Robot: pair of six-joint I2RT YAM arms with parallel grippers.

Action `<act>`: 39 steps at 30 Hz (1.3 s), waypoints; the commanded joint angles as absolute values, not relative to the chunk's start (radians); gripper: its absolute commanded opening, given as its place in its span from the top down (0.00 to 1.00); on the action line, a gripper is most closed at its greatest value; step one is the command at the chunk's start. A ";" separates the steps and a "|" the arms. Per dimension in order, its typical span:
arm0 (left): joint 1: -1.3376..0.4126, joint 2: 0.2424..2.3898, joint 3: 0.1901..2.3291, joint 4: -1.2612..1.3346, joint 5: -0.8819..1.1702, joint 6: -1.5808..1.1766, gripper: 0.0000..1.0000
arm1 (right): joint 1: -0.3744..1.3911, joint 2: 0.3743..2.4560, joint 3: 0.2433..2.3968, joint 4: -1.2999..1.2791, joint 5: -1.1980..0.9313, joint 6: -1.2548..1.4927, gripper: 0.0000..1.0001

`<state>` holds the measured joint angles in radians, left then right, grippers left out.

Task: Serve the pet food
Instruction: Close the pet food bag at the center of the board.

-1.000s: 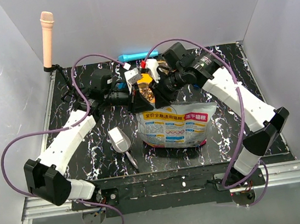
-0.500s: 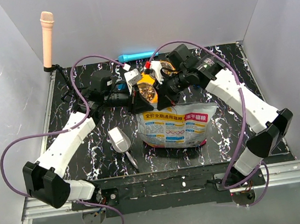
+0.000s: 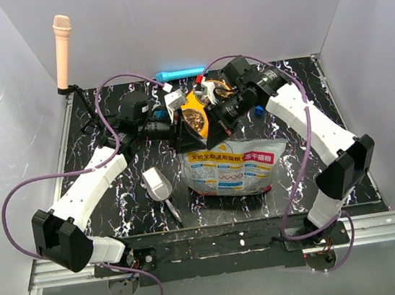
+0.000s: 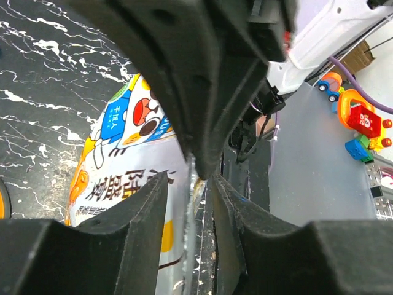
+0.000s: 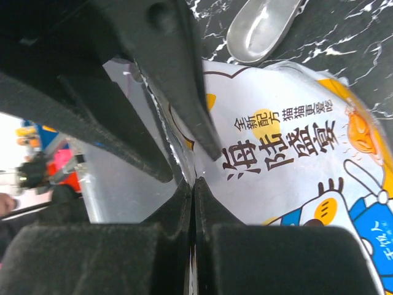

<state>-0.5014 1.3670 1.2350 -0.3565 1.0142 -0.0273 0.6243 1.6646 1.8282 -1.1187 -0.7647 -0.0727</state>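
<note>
The white-blue-pink foil bag (image 3: pixel 229 166) stands upright at mid-table, its top edge up. The yellow double bowl (image 3: pixel 193 106) stands just behind it, with brown pet food (image 3: pixel 195 123) in it. My right gripper (image 3: pixel 215 129) (image 5: pixel 194 184) is shut on the bag's top edge (image 5: pixel 288 141). My left gripper (image 3: pixel 179 132) (image 4: pixel 191 181) straddles the same edge (image 4: pixel 116 153). Its jaws are a little apart, with a gap on each side of the foil. The two grippers sit tip to tip. The bag's inside is hidden.
A metal scoop (image 3: pixel 157 184) (image 5: pixel 261 27) lies left of the bag. A light-blue bar (image 3: pixel 177 73) lies at the table's back edge. A pink rod (image 3: pixel 63 52) stands at the back left corner. A small blue object (image 3: pixel 257 111) sits under the right arm.
My right gripper has moved only slightly at the bag's top edge, next to the left gripper. The left arm has barely moved.
</note>
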 commanded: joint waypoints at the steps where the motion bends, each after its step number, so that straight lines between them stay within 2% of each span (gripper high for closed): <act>1: -0.506 1.354 1.227 -0.330 1.077 -0.035 0.69 | 0.586 1.700 1.893 -1.137 -0.933 0.041 0.99; 2: -0.506 1.355 1.226 -0.339 1.078 -0.029 0.72 | 0.581 1.697 1.888 -1.132 -0.933 0.051 0.99; 5: -0.506 1.351 1.216 -0.347 1.074 -0.020 0.96 | 0.574 1.680 1.879 -1.126 -0.922 0.054 0.99; 6: -0.506 1.348 1.212 -0.341 1.071 -0.021 1.00 | 0.574 1.678 1.878 -1.123 -0.933 0.063 0.99; 11: -0.506 1.332 1.204 -0.321 1.002 -0.028 1.00 | 0.568 1.680 1.879 -1.135 -0.925 0.078 0.99; 14: -0.505 1.310 1.203 -0.318 0.928 -0.028 1.00 | 0.574 1.671 1.917 -1.224 -0.717 0.048 0.99; 16: -0.505 1.298 1.203 -0.319 0.885 -0.029 1.00 | 0.591 1.625 1.890 -1.232 -0.541 0.012 0.81; 19: -0.503 1.284 1.209 -0.316 0.850 -0.035 1.00 | 0.597 1.545 1.818 -1.209 -0.448 0.003 0.77; 22: -0.503 1.270 1.209 -0.304 0.839 -0.044 1.00 | 0.647 1.485 1.775 -1.189 -0.327 -0.070 0.75; 26: -0.502 1.259 1.204 -0.293 0.841 -0.048 1.00 | 0.750 1.431 1.730 -1.121 -0.160 -0.162 0.78; 34: -0.499 1.235 1.195 -0.222 0.828 -0.066 1.00 | 0.840 1.517 1.805 -1.132 -0.028 -0.222 0.75; 35: -0.499 1.235 1.198 -0.219 0.825 -0.063 1.00 | 0.857 1.525 1.809 -1.131 -0.005 -0.229 0.76; 36: -0.497 1.235 1.207 -0.222 0.824 -0.058 1.00 | 0.871 1.531 1.807 -1.131 0.039 -0.239 0.89; 37: -0.497 1.233 1.213 -0.224 0.819 -0.052 1.00 | 0.882 1.532 1.806 -1.129 0.105 -0.239 0.98; 39: -0.495 1.235 1.232 -0.248 0.808 -0.019 1.00 | 0.896 1.525 1.796 -1.143 0.152 -0.241 0.99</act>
<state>-0.5159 1.3067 1.1835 -0.3077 0.8520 -0.0624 0.8650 1.5181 1.7760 -1.1473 -0.0223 -0.2008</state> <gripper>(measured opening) 0.018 0.037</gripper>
